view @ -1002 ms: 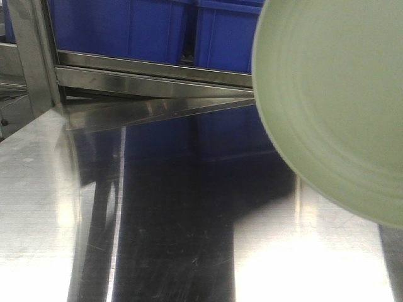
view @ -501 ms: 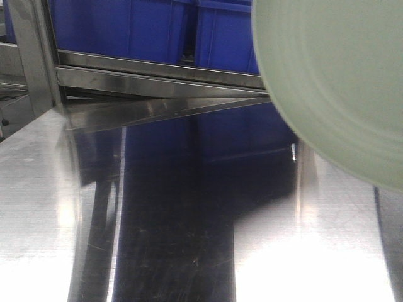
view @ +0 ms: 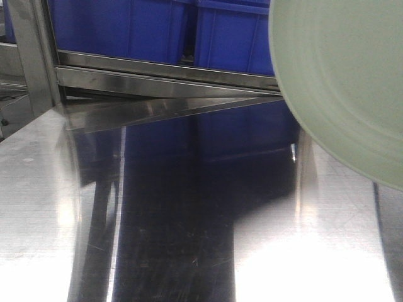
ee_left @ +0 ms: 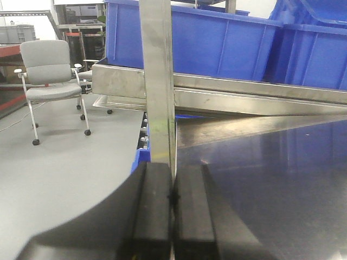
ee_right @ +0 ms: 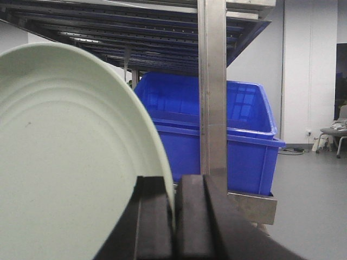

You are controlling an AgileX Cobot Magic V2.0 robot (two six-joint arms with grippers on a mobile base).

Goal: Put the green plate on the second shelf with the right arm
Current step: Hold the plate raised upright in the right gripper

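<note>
- Plate position: the green plate [view: 343, 82] hangs in the air at the upper right of the front view, above the steel worktop [view: 189, 239] and not touching it.
- The right gripper [ee_right: 174, 216] is clenched on the plate's rim. In its wrist view the rim goes down between the two fingers, and the disc stands almost on edge, spreading up and to the left of the gripper.
- The left gripper [ee_left: 172, 214] is closed on nothing, with its fingers pressed together, low in front of a rack post [ee_left: 160, 81].
- Ahead of the right gripper are an upright post [ee_right: 212, 86] and blue crates [ee_right: 217, 130], and an upper shelf [ee_right: 135, 32] is seen from below.
- The plate is carried but not yet placed. I think the next move turns on laying the disc flat and keeping it clear of the upright post beside it.
- I cannot tell which level is the second shelf.
</note>
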